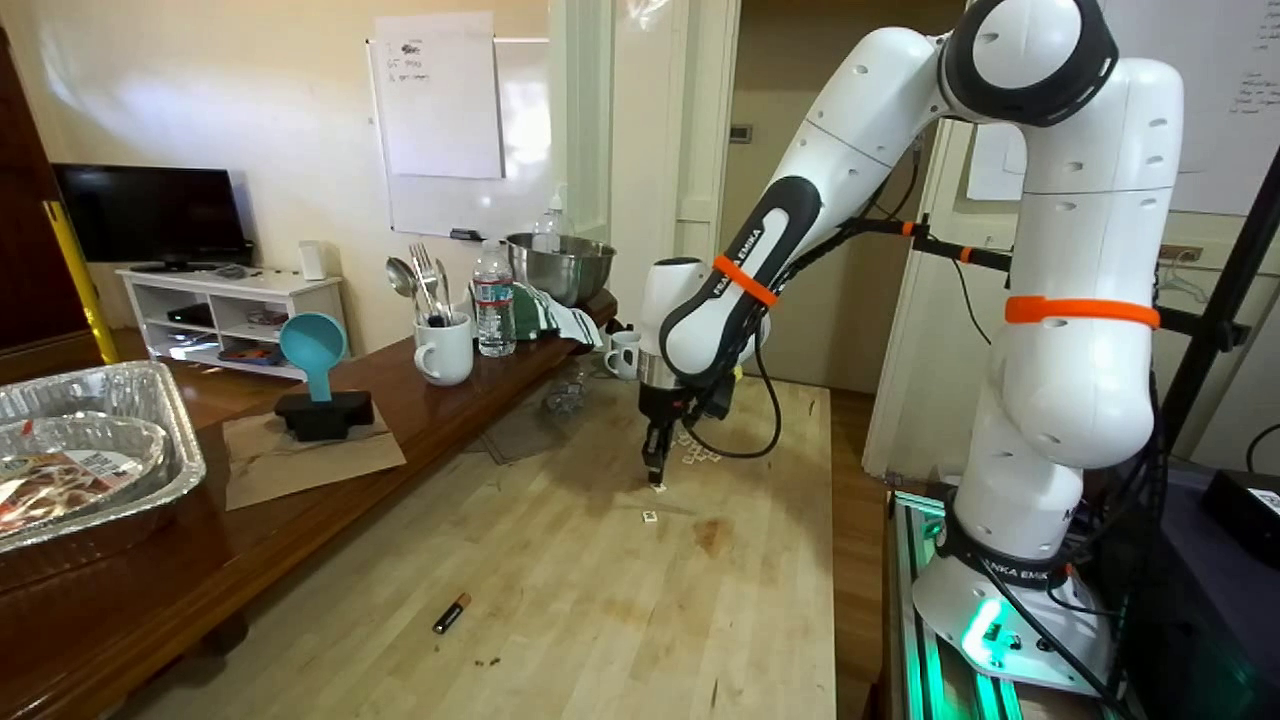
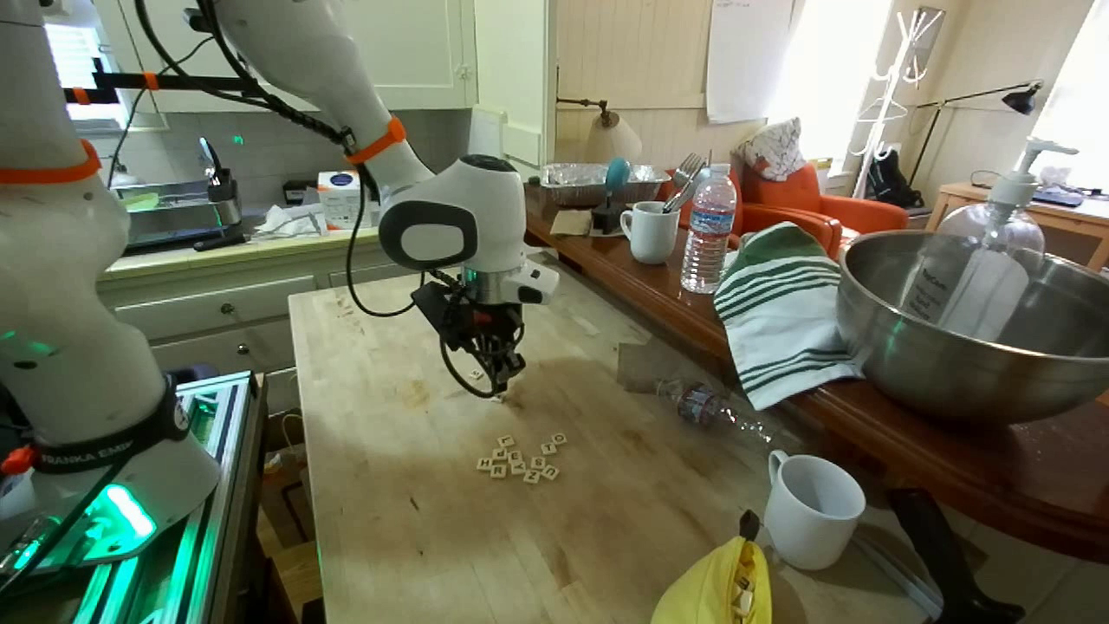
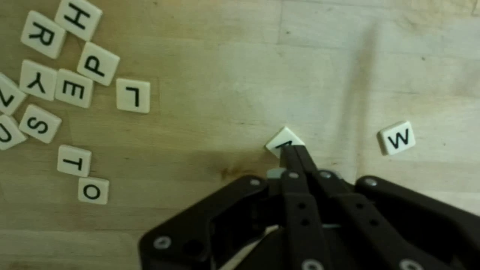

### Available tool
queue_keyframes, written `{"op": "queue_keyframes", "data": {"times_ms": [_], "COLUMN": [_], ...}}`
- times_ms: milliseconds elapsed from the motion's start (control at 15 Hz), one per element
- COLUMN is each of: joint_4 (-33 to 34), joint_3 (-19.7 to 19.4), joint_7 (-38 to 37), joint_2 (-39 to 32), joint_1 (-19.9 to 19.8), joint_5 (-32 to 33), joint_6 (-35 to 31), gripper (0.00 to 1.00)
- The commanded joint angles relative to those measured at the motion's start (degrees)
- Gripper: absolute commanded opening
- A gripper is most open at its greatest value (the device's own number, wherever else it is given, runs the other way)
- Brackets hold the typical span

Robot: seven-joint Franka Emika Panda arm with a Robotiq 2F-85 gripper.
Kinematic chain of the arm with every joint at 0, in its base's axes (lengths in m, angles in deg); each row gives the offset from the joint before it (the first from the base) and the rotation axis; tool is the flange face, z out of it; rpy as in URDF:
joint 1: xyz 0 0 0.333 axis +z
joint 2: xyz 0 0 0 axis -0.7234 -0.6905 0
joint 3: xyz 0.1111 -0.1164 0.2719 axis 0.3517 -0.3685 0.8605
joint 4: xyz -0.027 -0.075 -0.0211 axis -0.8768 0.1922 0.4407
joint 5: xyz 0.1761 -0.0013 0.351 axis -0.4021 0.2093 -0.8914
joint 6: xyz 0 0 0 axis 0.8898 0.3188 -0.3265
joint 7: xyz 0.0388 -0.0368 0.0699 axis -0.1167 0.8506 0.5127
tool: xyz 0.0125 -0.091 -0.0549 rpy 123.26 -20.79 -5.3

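Legibly, W tile (image 3: 398, 137), FRANKA EMIKA arm (image 1: 838, 142)

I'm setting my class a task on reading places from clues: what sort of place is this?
Probably a home, with a kitchen opening onto a living area: white wall cabinets and an orange armchair show in an exterior view, and so does a flat-screen television.

We find, in the wrist view, the claw (image 3: 298, 147) covering part of one lettered tile (image 3: 281, 137) and the left edge clipping two more tiles (image 3: 10, 94), and, in an exterior view, the yellow pouch (image 2: 709, 582) cut off by the bottom edge.
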Motion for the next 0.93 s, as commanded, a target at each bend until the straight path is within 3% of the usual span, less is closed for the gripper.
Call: {"op": "queue_keyframes", "data": {"times_ms": [0,267,533,867], "joint_4": [0.59,0.54,0.19,0.31], "joint_3": [0.29,0.58,1.03,0.7], "joint_7": [9.11,18.72,28.21,34.89], "joint_2": [0.14,-0.15,-0.48,-1.19], "joint_1": [-1.26,-1.77,-2.08,-2.02], "joint_5": [3.09,5.8,4.51,5.19], "joint_6": [3.36,3.08,1.12,0.7], "gripper": [0.0,0.0,0.0,0.0]}}
